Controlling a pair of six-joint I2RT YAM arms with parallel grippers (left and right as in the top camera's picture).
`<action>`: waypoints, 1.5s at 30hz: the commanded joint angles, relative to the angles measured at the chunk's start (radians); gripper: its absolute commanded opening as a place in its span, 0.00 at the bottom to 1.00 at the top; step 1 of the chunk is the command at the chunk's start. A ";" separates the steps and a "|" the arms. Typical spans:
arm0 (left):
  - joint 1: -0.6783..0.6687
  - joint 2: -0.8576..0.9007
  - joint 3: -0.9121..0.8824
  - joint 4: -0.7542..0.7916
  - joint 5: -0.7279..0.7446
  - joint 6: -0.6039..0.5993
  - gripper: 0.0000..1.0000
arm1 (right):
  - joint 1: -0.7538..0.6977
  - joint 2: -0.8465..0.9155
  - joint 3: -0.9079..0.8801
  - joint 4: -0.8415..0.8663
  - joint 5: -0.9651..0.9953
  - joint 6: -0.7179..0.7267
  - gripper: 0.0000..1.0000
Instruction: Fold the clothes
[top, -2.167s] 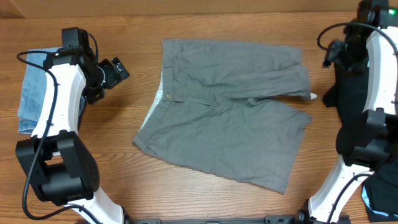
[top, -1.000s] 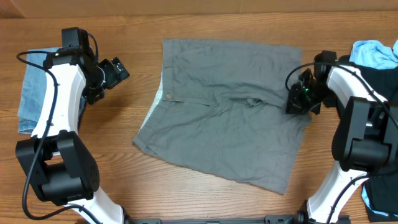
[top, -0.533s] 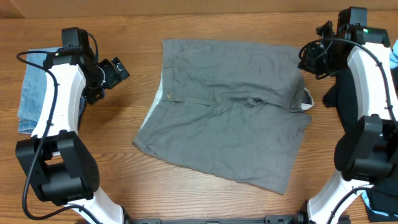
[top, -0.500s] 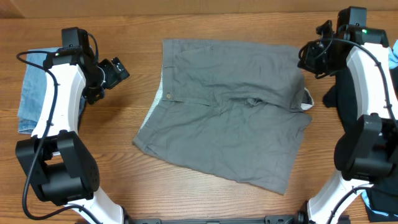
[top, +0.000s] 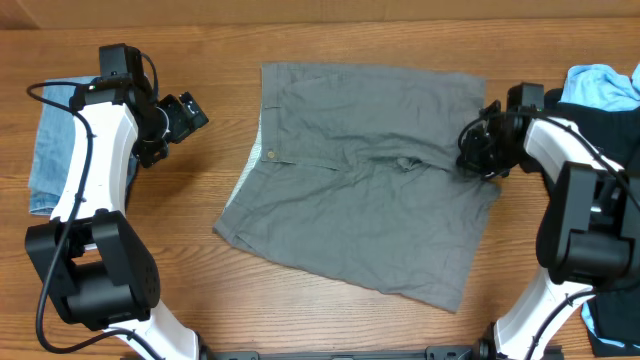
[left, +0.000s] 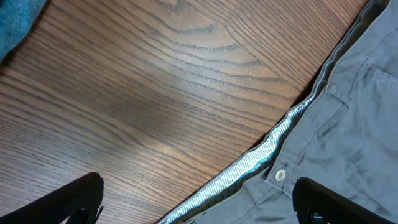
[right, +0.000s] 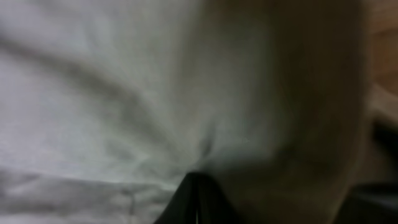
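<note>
The grey shorts (top: 370, 190) lie spread flat in the middle of the table, waistband with its button (top: 270, 155) to the left and leg hems to the right. My left gripper (top: 190, 110) hovers open over bare wood left of the waistband. In the left wrist view its fingers frame the waistband edge and button (left: 280, 175), with the left gripper (left: 202, 202) holding nothing. My right gripper (top: 475, 152) is shut, its tips down on the shorts' right hem. The blurred right wrist view shows the right gripper (right: 198, 196) pressed against grey fabric (right: 93, 93).
Folded blue denim (top: 50, 150) lies at the left table edge behind the left arm, its corner in the left wrist view (left: 15, 15). A black garment (top: 610, 140) and a light blue cloth (top: 600, 85) sit at the right edge.
The right arm has come down from the upper right corner to the shorts' right hem, its jaws now closed. The left arm and the shorts' layout are unchanged.
</note>
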 joint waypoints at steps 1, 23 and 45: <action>-0.001 -0.012 0.005 0.002 -0.007 -0.021 1.00 | 0.008 0.006 -0.017 -0.007 -0.012 -0.003 0.04; -0.001 -0.012 0.005 0.089 0.002 -0.021 1.00 | -0.087 -0.175 0.441 -0.628 0.129 0.133 0.04; -0.179 -0.003 -0.054 -0.178 0.056 0.463 1.00 | -0.078 -0.231 0.133 -0.718 0.123 0.231 0.53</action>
